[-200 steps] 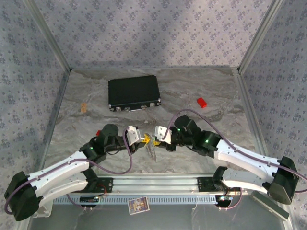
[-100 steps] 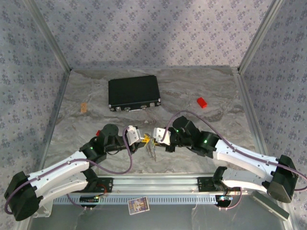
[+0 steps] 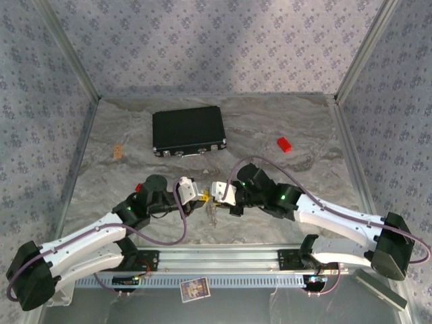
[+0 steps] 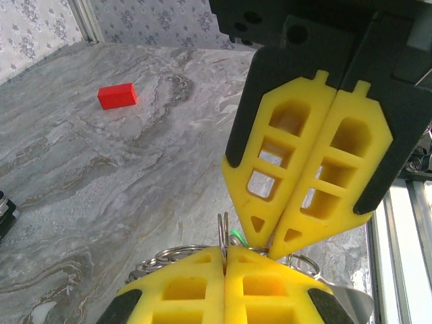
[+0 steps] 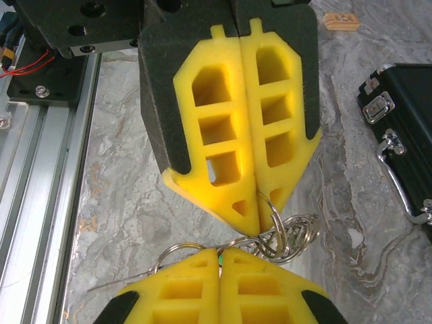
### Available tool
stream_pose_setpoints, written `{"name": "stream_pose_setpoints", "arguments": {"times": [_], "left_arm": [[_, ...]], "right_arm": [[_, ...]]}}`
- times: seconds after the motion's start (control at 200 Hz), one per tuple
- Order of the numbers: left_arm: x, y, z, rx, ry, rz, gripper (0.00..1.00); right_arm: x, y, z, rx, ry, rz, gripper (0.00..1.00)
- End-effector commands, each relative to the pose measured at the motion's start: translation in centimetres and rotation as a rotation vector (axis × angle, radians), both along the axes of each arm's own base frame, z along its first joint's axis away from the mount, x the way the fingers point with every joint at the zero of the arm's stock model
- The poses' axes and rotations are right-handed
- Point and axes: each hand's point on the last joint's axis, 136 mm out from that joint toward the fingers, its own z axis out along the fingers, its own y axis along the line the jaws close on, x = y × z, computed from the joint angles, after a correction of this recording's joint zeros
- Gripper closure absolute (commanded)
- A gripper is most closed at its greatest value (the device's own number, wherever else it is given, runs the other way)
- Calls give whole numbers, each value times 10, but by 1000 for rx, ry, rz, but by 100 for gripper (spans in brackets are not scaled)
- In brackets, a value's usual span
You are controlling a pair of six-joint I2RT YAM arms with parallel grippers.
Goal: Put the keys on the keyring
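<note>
landmark: black case [image 3: 187,130], flat on the far half of the table, latches and handle along its near edge.
left gripper [image 3: 200,196]: on the near side of the case, below its right half in the top view. The yellow fingers are pressed together, and in its own wrist view a thin metal ring stands edge-on out of the seam between them, so it is clamped on the keyring.
right gripper [image 3: 217,194]: just right of the left gripper and tip to tip with it, on the same near side of the case. The fingers are closed flush; whether anything is pinched between them cannot be told.
keyring [image 3: 212,214]: a cluster of thin metal split rings bunched at the meeting fingertips. In the top view its long axis runs from the fingertips straight away from the case, and the free end points at the near rail.
green key [image 5: 219,254]: a speck of green at the seam of the right gripper's fingertips, among the rings. Its axis and heading cannot be told.
surface: table [image 3: 290,121], a grey marbled sheet. A red block [image 3: 284,144] lies right of the case, well apart from it, and a small tan block [image 3: 118,152] lies left of the case.
room: walls [image 3: 216,40] with a pale floral pattern on three sides, behind and beside the case. An aluminium rail [image 3: 216,257] runs along the table edge farthest from the case.
</note>
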Motion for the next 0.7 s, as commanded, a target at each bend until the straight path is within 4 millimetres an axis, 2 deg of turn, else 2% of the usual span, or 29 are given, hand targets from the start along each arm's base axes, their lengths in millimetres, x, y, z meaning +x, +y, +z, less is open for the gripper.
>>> {"name": "stream_pose_setpoints", "arguments": {"times": [0.0,0.115,0.19,0.425,0.565,0.695], "left_arm": [[0,-7,25,-82,-56,-21,100],[0,-6,24,-79,-58,-20,100],[0,-6,23,-76,-59,-23,100],[-2,-6,19,-65,-63,-33,100],[-6,-8,18,-61,-54,-59,100],[-8,-9,18,-62,-53,-73,100]], "right_arm": [[-10,6,14,44,16,45,98],[-8,0,19,55,-1,20,81],[-7,-7,22,71,1,3,77],[-8,-18,39,203,173,27,73],[3,-16,41,238,158,-6,73],[4,-11,37,231,180,3,73]]}}
